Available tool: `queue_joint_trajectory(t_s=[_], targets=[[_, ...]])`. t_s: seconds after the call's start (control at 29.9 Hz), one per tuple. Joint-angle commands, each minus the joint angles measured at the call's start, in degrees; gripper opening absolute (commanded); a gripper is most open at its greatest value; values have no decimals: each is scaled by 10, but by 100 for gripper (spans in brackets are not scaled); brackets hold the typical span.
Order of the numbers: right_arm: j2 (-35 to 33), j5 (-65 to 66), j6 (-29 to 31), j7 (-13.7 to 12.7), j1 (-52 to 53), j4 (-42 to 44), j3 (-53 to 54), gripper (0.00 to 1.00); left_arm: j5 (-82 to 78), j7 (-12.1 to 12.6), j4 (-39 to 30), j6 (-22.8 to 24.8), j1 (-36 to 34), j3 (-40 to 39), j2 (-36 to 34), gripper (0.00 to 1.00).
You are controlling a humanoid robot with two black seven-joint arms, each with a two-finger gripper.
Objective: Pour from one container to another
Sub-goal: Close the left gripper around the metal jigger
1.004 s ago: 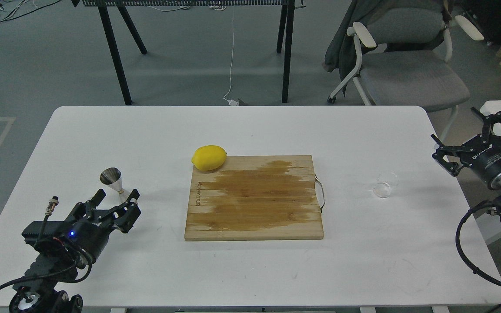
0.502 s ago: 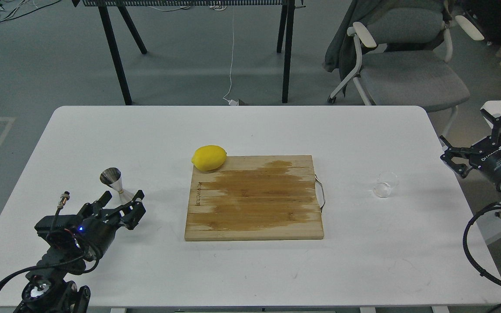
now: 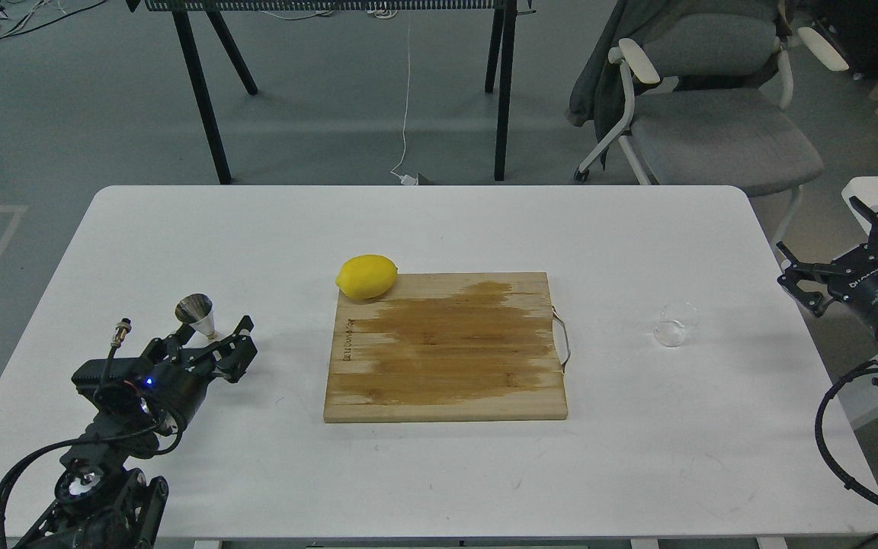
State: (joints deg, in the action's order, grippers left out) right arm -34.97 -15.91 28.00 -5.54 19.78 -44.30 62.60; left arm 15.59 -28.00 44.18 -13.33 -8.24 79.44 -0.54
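Head view: unreadable cutting-board [image 3: 445, 347] imprint

Single head view, high, facing forward-down over table [image 3: 439, 229]; floor, chair [image 3: 713, 114] beyond; distance seemingly moderate.

Bare table is lying open all around the clear cup [image 3: 674, 323] toward my spread right gripper [image 3: 839, 244], while my left gripper [image 3: 214, 345] is crowding the steel jigger [image 3: 196, 314], seemingly straddling its base, with the cutting board [image 3: 445, 347] and lemon [image 3: 366, 276] blocking the middle.
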Motion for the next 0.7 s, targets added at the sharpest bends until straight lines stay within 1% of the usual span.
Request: queue_joint_trajectory(t_s=[0.0, 0.1, 0.17, 0.27, 0.4, 0.54, 0.67], targets=[[0, 0, 0, 0, -3, 0, 4, 99, -23, 0, -22, -6, -18, -11, 3, 75], [0, 0, 0, 0, -6, 0, 7, 99, -65, 0, -52, -31, -32, -48, 5, 65], [0, 0, 0, 0, -6, 0, 7, 99, -95, 0, -73, -48, -43, -70, 5, 50], [0, 0, 0, 0, -7, 0, 8, 99, -128, 0, -98, -67, -56, -106, 5, 36], [0, 0, 0, 0, -7, 0, 8, 99, -158, 0, -102, -72, -58, -135, 5, 24], [0, 0, 0, 0, -7, 0, 8, 99, -159, 0, -102, -73, -58, -139, 5, 13], [0, 0, 0, 0, -7, 0, 8, 99, -158, 0, -101, -74, -58, -140, 5, 8]])
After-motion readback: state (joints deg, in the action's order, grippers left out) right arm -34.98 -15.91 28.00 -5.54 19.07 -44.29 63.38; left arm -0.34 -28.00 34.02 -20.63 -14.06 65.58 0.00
